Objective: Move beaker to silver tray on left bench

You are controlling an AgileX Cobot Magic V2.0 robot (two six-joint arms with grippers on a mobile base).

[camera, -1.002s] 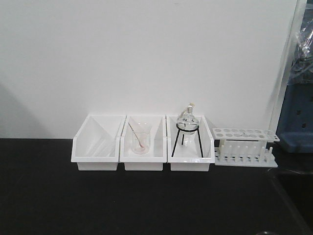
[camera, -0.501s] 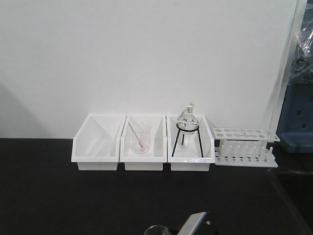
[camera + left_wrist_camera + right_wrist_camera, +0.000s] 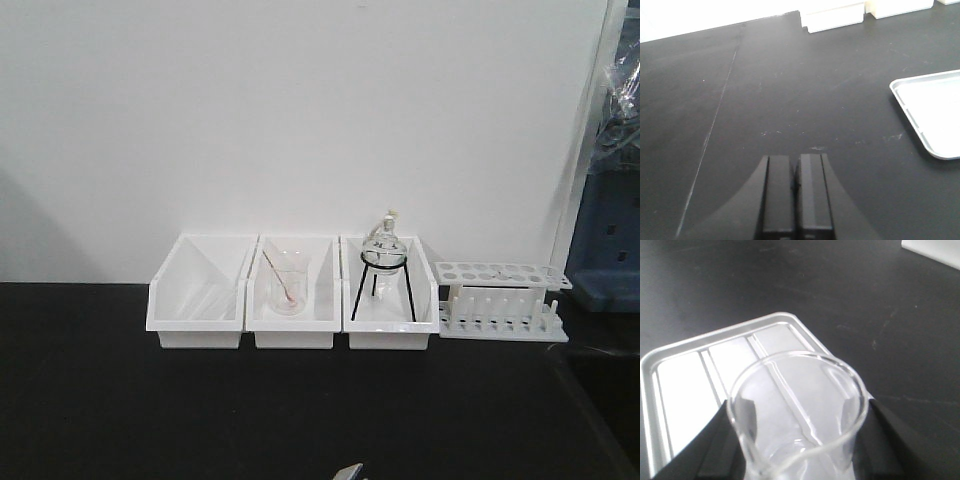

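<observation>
Your beaker [image 3: 797,415] sits clamped upright in the right gripper [image 3: 799,416], jaws pressing its wall at 3 and 9 o'clock — rim level, so it should not tip. Beneath it lies the silver tray [image 3: 685,367], raised edge running from 9 round to 1 o'clock, flat floor free. The left gripper [image 3: 795,192] idles, jaws together, over bare black worktop [image 3: 790,85].

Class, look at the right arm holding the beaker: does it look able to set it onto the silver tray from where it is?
Probably yes. The right pincer grips the beaker directly over the silver tray, whose ribbed surface looks bare, so nothing seems to block lowering it.
</observation>
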